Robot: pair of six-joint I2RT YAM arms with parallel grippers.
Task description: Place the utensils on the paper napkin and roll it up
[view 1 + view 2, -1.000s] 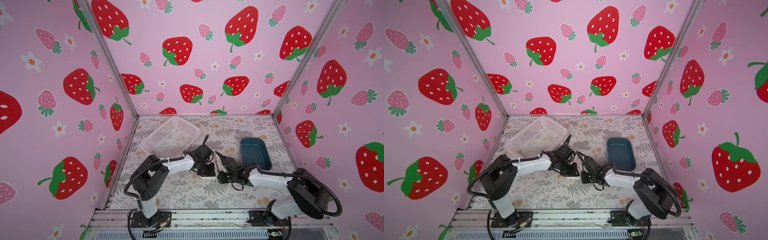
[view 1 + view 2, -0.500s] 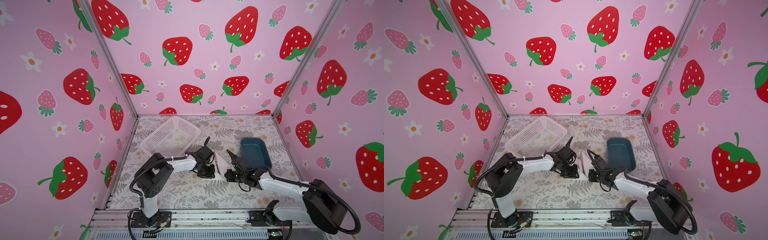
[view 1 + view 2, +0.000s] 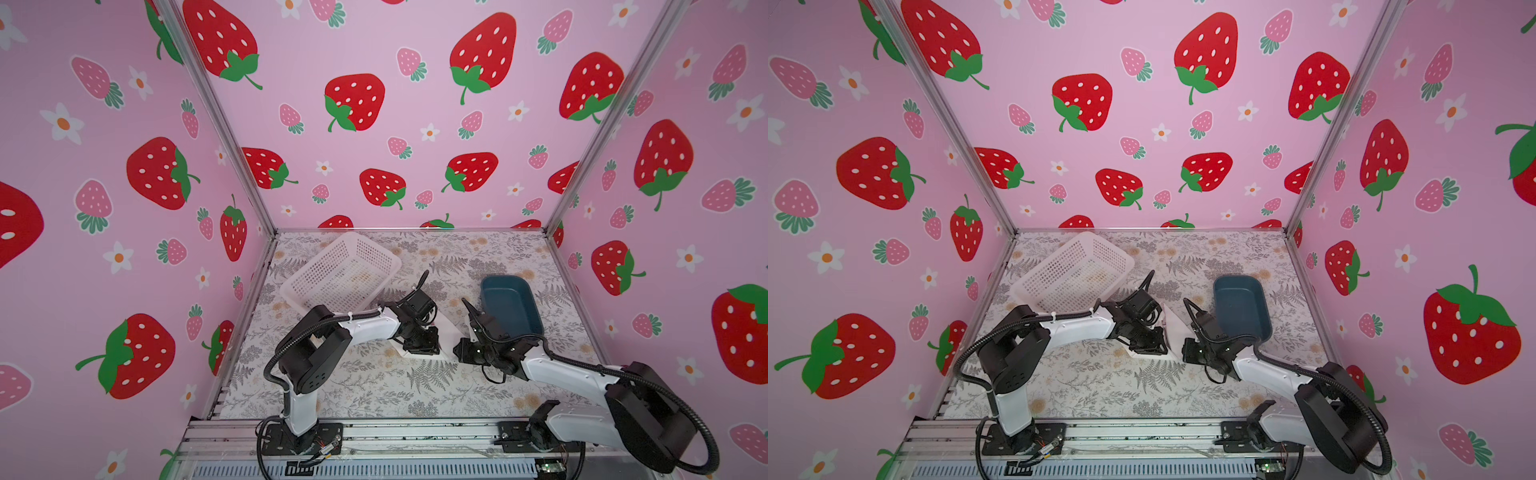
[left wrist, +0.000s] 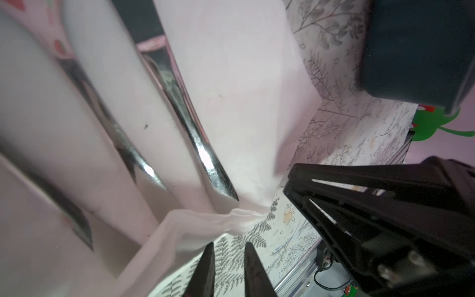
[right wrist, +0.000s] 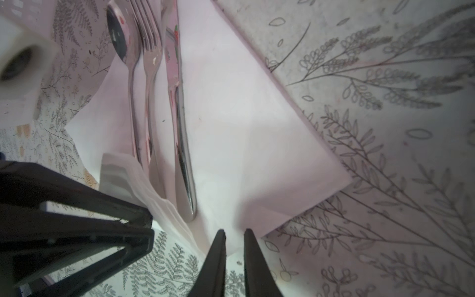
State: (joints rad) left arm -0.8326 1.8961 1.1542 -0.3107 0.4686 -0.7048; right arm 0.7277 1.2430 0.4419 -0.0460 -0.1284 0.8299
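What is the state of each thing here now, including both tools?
paper napkin: spread out, one corner folded up.
spoon: lying on the napkin.
fork: lying on the napkin, beside the spoon.
knife: lying on the napkin.
left tool: slightly open, holding nothing.
right tool: slightly open, at the napkin's corner.
white basket: upright.
blue tub: upright, empty.

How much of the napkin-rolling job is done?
Done: the utensils, a spoon, fork and knife, lie side by side on the paper napkin. In hand: the napkin's corner by the handles is bunched up, with the left gripper and right gripper close by it, jaws slightly apart. Left: the rolling itself; most of the napkin lies flat.
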